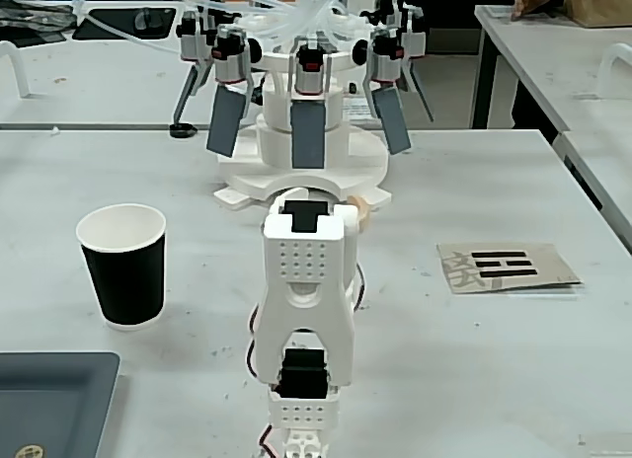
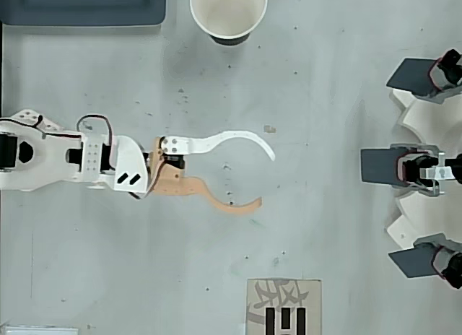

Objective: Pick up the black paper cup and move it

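Note:
The black paper cup [image 1: 123, 266] stands upright on the white table, left of the arm in the fixed view; from overhead the black paper cup [image 2: 228, 14] sits at the top edge, showing its white inside, which holds nothing. My gripper [image 2: 264, 177] lies low over the table in the overhead view, open, with one white curved finger [image 2: 234, 138] and one tan curved finger [image 2: 224, 202] spread apart and nothing between them. The cup is well apart from it, toward the top of that view. In the fixed view the arm's white body [image 1: 306, 280] hides most of the gripper.
A white multi-armed device with grey paddles [image 1: 308, 132] stands beyond the arm, seen as the device [image 2: 426, 165] at the overhead right edge. A cardboard card with black marks [image 1: 506, 267] lies right of the arm. A dark grey tray [image 1: 49, 399] sits at front left.

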